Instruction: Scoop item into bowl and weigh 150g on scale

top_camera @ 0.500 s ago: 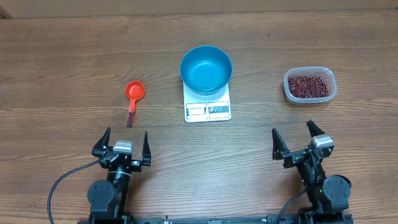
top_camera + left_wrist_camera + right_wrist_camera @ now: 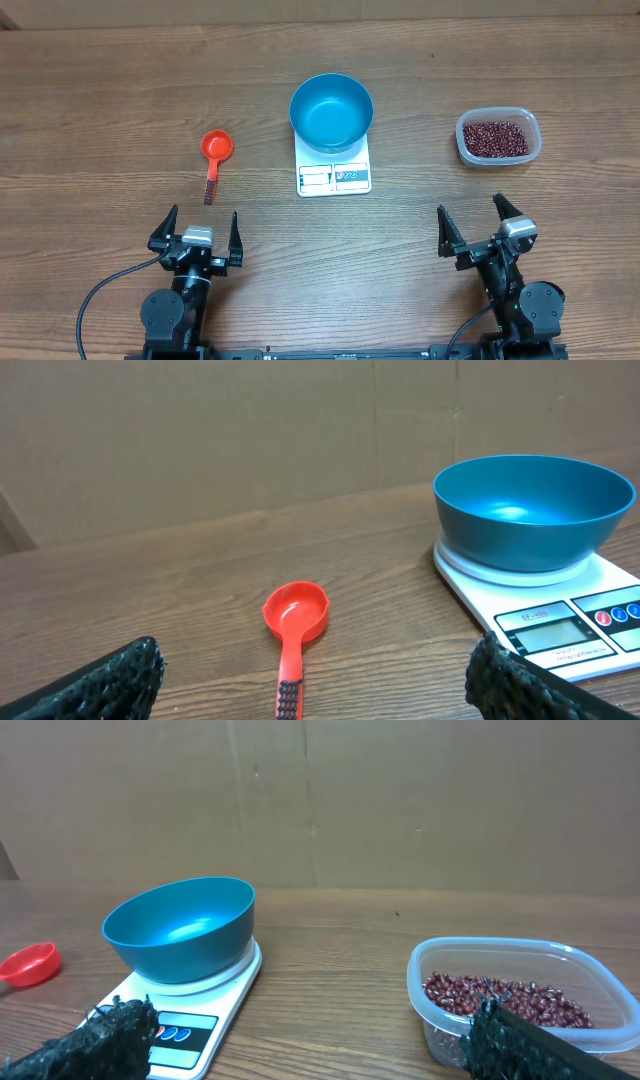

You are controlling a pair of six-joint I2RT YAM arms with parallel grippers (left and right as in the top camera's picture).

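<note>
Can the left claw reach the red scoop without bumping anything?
Probably yes. The scoop lies just ahead of the open left claw, with only bare table between them. The bowl and scale sit off to its right, out of the way.

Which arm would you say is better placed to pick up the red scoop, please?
Left. The scoop lies just ahead of the open left gripper; the right gripper sits far off, nearer the beans.

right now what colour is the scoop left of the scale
Orange-red scoop, clearest in the left wrist view.
</note>
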